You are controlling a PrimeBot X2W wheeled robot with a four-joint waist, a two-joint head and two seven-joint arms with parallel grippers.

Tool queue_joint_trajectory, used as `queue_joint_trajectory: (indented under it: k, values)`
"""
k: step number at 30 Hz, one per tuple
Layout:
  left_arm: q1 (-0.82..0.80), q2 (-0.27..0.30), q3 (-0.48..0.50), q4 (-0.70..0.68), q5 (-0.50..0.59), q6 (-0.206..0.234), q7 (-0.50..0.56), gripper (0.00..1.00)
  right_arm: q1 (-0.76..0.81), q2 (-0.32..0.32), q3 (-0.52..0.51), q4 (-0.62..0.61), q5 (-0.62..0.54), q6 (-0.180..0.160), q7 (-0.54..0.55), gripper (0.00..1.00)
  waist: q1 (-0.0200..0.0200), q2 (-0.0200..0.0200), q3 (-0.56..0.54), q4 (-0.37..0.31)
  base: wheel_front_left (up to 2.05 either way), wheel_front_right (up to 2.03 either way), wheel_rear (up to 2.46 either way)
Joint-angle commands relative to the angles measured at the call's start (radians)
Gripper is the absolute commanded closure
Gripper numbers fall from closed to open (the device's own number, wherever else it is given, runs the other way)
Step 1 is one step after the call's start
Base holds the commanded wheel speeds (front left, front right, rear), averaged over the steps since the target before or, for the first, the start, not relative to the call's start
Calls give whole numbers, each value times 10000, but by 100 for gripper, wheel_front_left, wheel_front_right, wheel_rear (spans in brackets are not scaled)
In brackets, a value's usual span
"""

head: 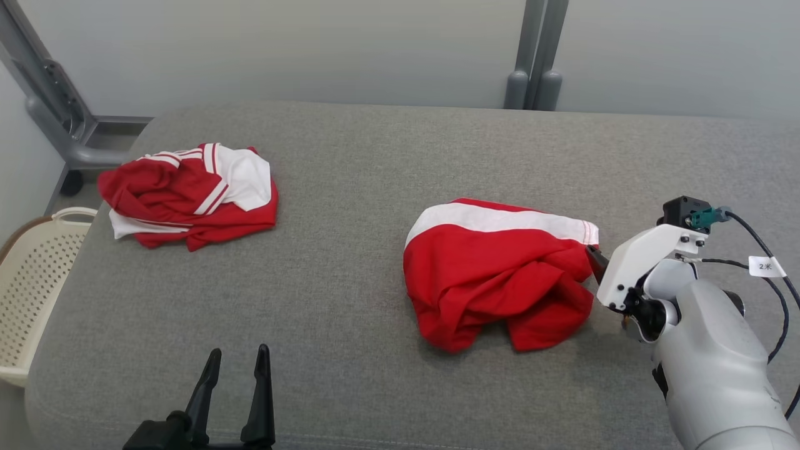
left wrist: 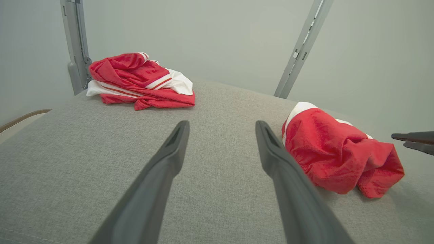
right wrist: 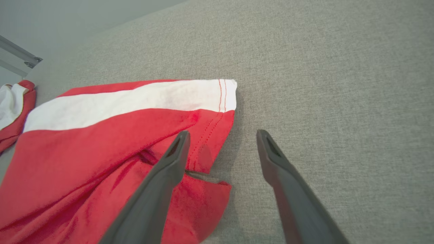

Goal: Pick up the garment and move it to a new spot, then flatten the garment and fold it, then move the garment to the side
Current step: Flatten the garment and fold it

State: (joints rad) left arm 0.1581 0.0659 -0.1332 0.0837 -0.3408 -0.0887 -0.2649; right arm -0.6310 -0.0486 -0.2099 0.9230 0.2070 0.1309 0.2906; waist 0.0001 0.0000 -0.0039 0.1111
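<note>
**Fig.** Approach geometry for the pick-up. The garment (head: 494,275), red w/ a white band, lies crumpled on the grey worktop (head: 375,156). Its long axis, read off the band, runs roughly left–right across the head view. The R tool (head: 595,261) sits at the garment's right end, just beside the hemmed corner. In the right wrist view its fingers are spread: one finger (right wrist: 169,162) is over the red hem and the other over bare worktop just right of the garment, so the hem edge lies between them. Whether either finger touches the cloth cannot be told. The L tool (head: 239,353), fingers likewise apart and holding nothing, hangs well apart from the garment, to its near-left. A second heap (head: 187,194) of red-and-white cloth lies far to the garment's left, and a basket (head: 31,281) stands further left again, off the worktop edge. Judgement: the R arm is nearer by far. The grab prob. turns on a short advance leftward along the long axis, so the hem sits deeper between the fingers before they close. No part of the task looks done yet.
</note>
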Motion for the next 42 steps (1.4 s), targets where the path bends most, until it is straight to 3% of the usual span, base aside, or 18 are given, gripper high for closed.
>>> queue_joint_trajectory:
  k: [1,5,7,8,9,17,21,22,23,31,38,39,40,41,42]
  values:
    - [-185,-22,-17,76,13,-79,5,0,-291,-28,-140,434,-190,-3,35,0,-1,0,290,295,0,0,0]
    - [-403,-29,-1,201,-48,-136,5,0,-881,-37,-574,1397,-803,-3,71,0,-1,0,582,459,0,0,0]
    - [-498,-35,1,264,-44,-156,5,0,-1207,-26,-766,1829,-891,-3,0,61,-1,0,742,553,0,0,0]
    - [-498,-35,1,264,-44,-156,5,0,-1207,-26,-766,1829,-891,-3,0,61,-1,0,742,553,0,0,0]
    - [-541,-36,12,293,-60,-162,5,0,-1331,-22,-804,1997,-990,-3,-107,100,-1,0,799,579,0,0,0]
    - [-738,-67,122,571,-92,-248,5,0,-1558,-37,-1273,2793,-1986,-3,-528,100,-1,0,833,466,0,0,0]
    - [-798,-72,221,635,-16,-288,5,0,-1878,-20,-1494,3010,-1951,-3,-801,100,-1,0,801,312,0,0,0]
    - [-813,-74,225,637,8,-299,5,0,-1983,-25,-1474,3069,-1853,-3,-887,38,-1,0,803,290,0,0,0]
    - [-822,-78,238,642,13,-306,5,0,-2059,-29,-1462,3138,-1763,-3,-974,0,-1,0,803,270,0,0,0]
    - [-911,-98,162,757,2,-353,5,0,-2356,-31,-1098,3552,-1445,-3,-1252,0,-1,0,869,320,0,0,0]
    - [-1162,-115,-58,917,-89,-395,5,0,-1996,-127,-2179,3573,-2478,-2,-1072,0,-1,0,1302,725,0,0,0]
    - [-1231,-121,-64,939,-151,-404,5,0,-1923,-116,-2490,3532,-2774,-2,-996,26,-1,0,1407,808,0,0,0]
    - [-1251,-126,-69,948,-183,-407,5,0,-1904,-112,-2636,3480,-2914,-2,-981,68,-1,0,1461,838,0,0,0]
    - [-1286,-129,-72,947,-178,-410,5,0,-1886,-92,-2772,3440,-3083,-2,-952,100,-1,0,1490,856,0,0,0]
    - [-1308,-130,-75,952,-180,-411,5,0,-1854,-65,-2867,3429,-3262,-2,-881,100,-1,0,1513,866,0,0,0]
